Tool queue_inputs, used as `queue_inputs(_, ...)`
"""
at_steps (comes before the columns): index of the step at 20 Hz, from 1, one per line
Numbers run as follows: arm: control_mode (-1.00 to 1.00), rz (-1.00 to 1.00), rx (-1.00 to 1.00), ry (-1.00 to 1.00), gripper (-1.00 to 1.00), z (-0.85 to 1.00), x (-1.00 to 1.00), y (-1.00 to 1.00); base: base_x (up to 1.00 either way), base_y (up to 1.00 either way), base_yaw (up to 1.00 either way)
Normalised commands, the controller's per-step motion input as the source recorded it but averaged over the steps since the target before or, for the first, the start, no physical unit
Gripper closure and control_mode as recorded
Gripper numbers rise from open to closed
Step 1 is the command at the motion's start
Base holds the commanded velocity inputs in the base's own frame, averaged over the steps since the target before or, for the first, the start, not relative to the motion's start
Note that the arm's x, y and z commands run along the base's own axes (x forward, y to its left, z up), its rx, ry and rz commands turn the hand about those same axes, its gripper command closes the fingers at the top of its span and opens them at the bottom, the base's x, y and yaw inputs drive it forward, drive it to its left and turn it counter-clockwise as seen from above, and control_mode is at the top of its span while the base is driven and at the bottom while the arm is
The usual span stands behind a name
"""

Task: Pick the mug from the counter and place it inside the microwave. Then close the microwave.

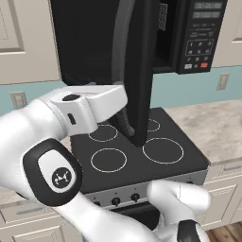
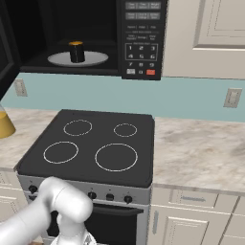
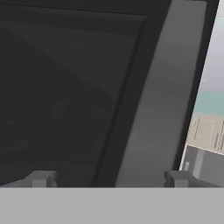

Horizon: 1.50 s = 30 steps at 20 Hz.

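The gripper, jaws spread and holding nothing, faces the microwave door; the grey handle runs lengthwise up the frame's right half between its tips. The mug stands on the microwave plate, upper left

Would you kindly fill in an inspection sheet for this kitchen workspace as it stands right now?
Surface: beige marble counter on both sides of the black stovetop.
Job's things: mug stands upright on the white plate inside the microwave; door open.
Clutter: flask of orange liquid at the left edge.
Grippers: gripper open, facing the door handle, holding nothing.
Cables: nothing seen.
Surroundings: cream cabinets, teal wall with outlets.
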Motion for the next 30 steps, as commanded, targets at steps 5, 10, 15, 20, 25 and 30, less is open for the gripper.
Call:
queue_inputs(5, -1.0, 0.0, 0.02, -0.03, -1.0, 0.29, 0.02, -0.64, 0.0, 0.0, 0.0)
queue_inputs(10, -1.0, 0.0, 0.02, -0.01, -1.0, 0.3, 0.0, -0.65, 0.0, 0.0, 0.0)
queue_inputs(15, -1.0, 0.0, 0.02, 0.0, -1.0, 0.19, 0.06, -0.65, 0.0, 0.0, 0.0)
queue_inputs(20, -1.0, 0.0, 0.0, 0.0, -1.0, 0.07, 0.15, -0.55, 0.0, 0.0, 0.0)
queue_inputs(25, -1.0, 0.0, 0.0, 0.0, -1.0, 0.07, 0.18, -0.54, 0.0, 0.0, 0.0)
queue_inputs(30, -1.0, 0.0, 0.0, 0.0, -1.0, 0.0, 0.23, -0.56, 0.0, 0.0, 0.0)
